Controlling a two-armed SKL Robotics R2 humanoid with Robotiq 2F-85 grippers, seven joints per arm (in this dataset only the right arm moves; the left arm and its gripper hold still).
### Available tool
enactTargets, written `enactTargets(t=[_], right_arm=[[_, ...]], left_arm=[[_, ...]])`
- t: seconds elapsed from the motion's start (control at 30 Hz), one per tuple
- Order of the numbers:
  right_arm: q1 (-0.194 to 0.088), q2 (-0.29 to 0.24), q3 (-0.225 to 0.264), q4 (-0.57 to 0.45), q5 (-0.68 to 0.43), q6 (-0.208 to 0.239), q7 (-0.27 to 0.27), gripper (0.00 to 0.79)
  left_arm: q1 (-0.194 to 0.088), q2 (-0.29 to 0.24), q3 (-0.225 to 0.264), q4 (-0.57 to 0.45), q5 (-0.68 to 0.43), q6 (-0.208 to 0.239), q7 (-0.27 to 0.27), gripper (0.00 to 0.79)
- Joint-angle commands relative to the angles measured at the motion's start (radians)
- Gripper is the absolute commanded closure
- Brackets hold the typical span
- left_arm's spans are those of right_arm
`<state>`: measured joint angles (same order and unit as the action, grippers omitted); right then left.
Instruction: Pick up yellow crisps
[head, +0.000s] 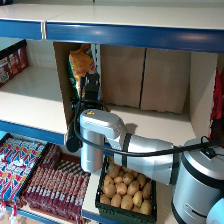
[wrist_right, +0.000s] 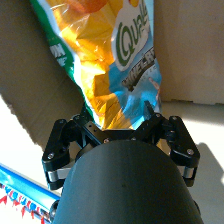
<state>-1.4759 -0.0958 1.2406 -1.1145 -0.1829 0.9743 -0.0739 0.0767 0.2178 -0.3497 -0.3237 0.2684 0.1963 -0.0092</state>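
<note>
Yellow crisps (head: 80, 64) stand upright at the back left of the middle shelf (head: 150, 125), against the brown cardboard divider (head: 61, 80) on that side. Wrist view: bag (wrist_right: 107, 65) is crinkly yellow foil with a light-blue panel, a round logo and a green strip along one edge; its lower end sits right between the fingers.

Right gripper (wrist_right: 122, 125) is at the bag's bottom edge, fingers (wrist_right: 157, 122) on either side and spread open, so not yet clamped on the crisps. In the head view the gripper (head: 90, 90) shows as a black block just below and in front of the bag, arm reaching in from the shelf's front edge.

Behind the bag: brown cardboard panels (head: 145, 80) line the shelf's back. Neighbouring shelf to the left carries dark red packets (head: 12, 62) near its left edge. Lower level: black crate of potatoes (head: 125, 192) under the arm, rows of dark red snack packs (head: 55, 187) beside it on the left.
</note>
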Motion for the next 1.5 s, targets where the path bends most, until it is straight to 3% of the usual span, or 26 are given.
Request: enactTargets(t=[0.03, 0.07, 0.1, 0.13, 0.17, 0.57, 1.03, 1.17, 1.4, 1.5], right_arm=[[0.002, -0.005, 0.002, 0.011, 0.006, -0.009, 0.002, 0.000], [0.002, -0.005, 0.002, 0.013, 0.007, -0.010, 0.002, 0.030], [0.003, -0.005, 0.003, 0.016, 0.010, -0.012, 0.002, 0.215], [0.003, -0.005, 0.003, 0.017, 0.011, -0.012, 0.002, 0.735], [0.003, -0.005, 0.003, 0.019, 0.012, -0.012, 0.002, 0.769], [-0.006, -0.002, 0.000, 0.027, 0.017, -0.009, -0.007, 0.785], [-0.009, -0.039, 0.011, -0.011, 0.012, 0.006, -0.012, 0.785], [-0.011, -0.072, 0.015, -0.067, -0.014, 0.019, -0.014, 0.785], [-0.045, -0.147, 0.018, -0.189, -0.106, 0.052, -0.014, 0.785], [-0.057, -0.172, 0.011, -0.250, -0.121, 0.111, -0.016, 0.785]], left_arm=[[0.000, 0.000, 0.000, 0.000, 0.000, 0.000, 0.000, 0.785], [0.000, 0.000, 0.000, 0.000, 0.000, 0.000, 0.000, 0.785], [0.000, 0.000, 0.000, 0.000, 0.000, 0.000, 0.000, 0.785], [0.000, 0.000, 0.000, 0.000, 0.000, 0.000, 0.000, 0.785], [0.000, 0.000, 0.000, 0.000, 0.000, 0.000, 0.000, 0.785], [0.000, 0.000, 0.000, 0.000, 0.000, 0.000, 0.000, 0.785], [0.000, 0.000, 0.000, 0.000, 0.000, 0.000, 0.000, 0.785], [0.000, 0.000, 0.000, 0.000, 0.000, 0.000, 0.000, 0.785], [0.000, 0.000, 0.000, 0.000, 0.000, 0.000, 0.000, 0.785], [0.000, 0.000, 0.000, 0.000, 0.000, 0.000, 0.000, 0.785]])
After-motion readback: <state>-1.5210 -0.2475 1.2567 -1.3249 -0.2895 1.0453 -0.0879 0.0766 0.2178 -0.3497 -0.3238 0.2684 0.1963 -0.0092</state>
